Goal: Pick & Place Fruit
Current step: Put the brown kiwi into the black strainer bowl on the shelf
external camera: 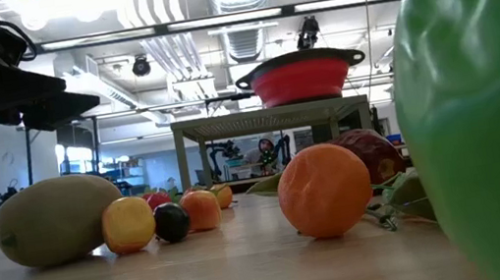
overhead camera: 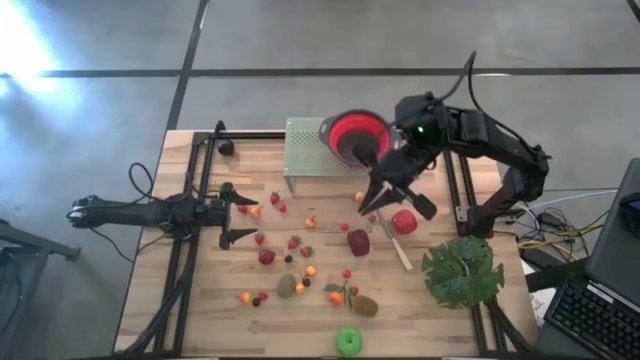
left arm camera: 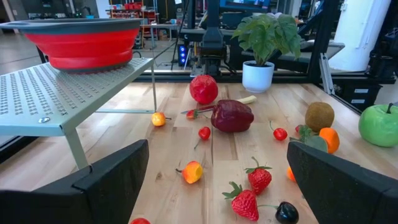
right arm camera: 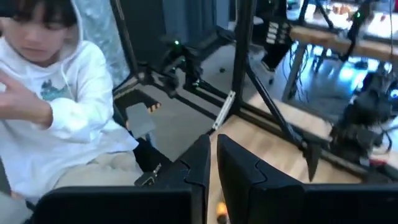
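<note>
The left gripper (overhead camera: 247,221) rests low at the tabletop's (overhead camera: 200,300) left side, its jaws spread wide and holding nothing. Toy fruit lies scattered across the middle: strawberries (overhead camera: 293,242), a kiwi (overhead camera: 287,286), a dark maroon fruit (overhead camera: 358,242), a red apple (overhead camera: 404,221), and a green apple (overhead camera: 349,341) at the near edge. The right gripper (overhead camera: 385,196) hangs beside the red bowl (overhead camera: 358,133) on the perforated stand (overhead camera: 303,150), jaws closed together with nothing visibly between them.
</note>
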Robot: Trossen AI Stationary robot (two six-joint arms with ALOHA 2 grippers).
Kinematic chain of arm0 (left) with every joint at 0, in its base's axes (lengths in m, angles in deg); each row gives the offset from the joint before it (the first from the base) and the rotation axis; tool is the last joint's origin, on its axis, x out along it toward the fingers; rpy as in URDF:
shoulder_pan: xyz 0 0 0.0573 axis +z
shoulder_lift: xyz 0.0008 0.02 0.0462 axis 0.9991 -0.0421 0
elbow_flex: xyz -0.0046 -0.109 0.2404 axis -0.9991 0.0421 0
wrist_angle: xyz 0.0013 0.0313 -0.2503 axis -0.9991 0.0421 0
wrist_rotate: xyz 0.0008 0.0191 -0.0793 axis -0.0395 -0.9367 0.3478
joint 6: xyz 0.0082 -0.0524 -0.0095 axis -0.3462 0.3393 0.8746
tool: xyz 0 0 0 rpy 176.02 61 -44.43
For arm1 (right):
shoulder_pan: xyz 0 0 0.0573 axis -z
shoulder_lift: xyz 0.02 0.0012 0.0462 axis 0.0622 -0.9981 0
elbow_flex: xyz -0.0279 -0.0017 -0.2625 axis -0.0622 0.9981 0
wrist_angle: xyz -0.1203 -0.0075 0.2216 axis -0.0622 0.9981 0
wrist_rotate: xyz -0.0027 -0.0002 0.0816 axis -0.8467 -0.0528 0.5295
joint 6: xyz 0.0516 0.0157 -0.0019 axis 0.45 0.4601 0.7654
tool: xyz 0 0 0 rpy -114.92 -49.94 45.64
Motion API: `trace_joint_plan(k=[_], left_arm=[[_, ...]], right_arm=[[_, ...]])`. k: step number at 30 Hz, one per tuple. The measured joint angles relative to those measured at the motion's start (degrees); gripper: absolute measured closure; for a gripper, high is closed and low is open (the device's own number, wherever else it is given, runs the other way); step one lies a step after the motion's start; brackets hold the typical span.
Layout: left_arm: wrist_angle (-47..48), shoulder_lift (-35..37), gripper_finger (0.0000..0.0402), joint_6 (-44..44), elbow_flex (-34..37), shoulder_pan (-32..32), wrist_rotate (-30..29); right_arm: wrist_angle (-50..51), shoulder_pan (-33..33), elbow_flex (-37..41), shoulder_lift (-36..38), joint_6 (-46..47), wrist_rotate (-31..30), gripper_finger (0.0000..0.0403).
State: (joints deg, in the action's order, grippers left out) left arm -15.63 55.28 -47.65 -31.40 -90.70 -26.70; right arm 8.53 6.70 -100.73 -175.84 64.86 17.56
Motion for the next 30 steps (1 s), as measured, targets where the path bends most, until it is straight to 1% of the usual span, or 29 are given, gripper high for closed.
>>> trace_joint_plan(k=[3, 8, 10, 13, 17, 25, 28, 30], left_arm=[[0.0, 0.0, 0.0014, 0.0, 0.0, 0.0, 0.0], [0.0, 0.0, 0.0014, 0.0, 0.0, 0.0, 0.0], [0.0, 0.0, 0.0014, 0.0, 0.0, 0.0, 0.0], [0.0, 0.0, 0.0014, 0.0, 0.0, 0.0, 0.0], [0.0, 0.0, 0.0014, 0.0, 0.0, 0.0, 0.0], [0.0, 0.0, 0.0014, 0.0, 0.0, 0.0, 0.0], [0.0, 0.0, 0.0014, 0.0, 0.0, 0.0, 0.0], [0.0, 0.0, 0.0014, 0.0, 0.0, 0.0, 0.0]], right_arm=[[-0.8, -0.4, 1.3, 0.2, 0.0, -4.8, 0.0382], [-4.8, -0.3, 7.6, -0.1, 0.7, -6.4, 0.0393], [-7.7, -0.2, 10.0, 0.0, 1.7, -8.3, 0.0393], [-10.3, 0.0, 13.4, 0.0, 2.8, -14.5, 0.0394], [-11.0, -0.1, 18.4, 0.2, 5.9, -22.4, 0.0394], [-8.7, -0.2, 29.6, 2.6, 13.9, -35.0, 0.0394], [-8.0, -0.6, 33.0, 3.6, 16.7, -37.0, 0.0394], [-7.9, -1.1, 34.9, 4.5, 18.8, -37.2, 0.0394]])
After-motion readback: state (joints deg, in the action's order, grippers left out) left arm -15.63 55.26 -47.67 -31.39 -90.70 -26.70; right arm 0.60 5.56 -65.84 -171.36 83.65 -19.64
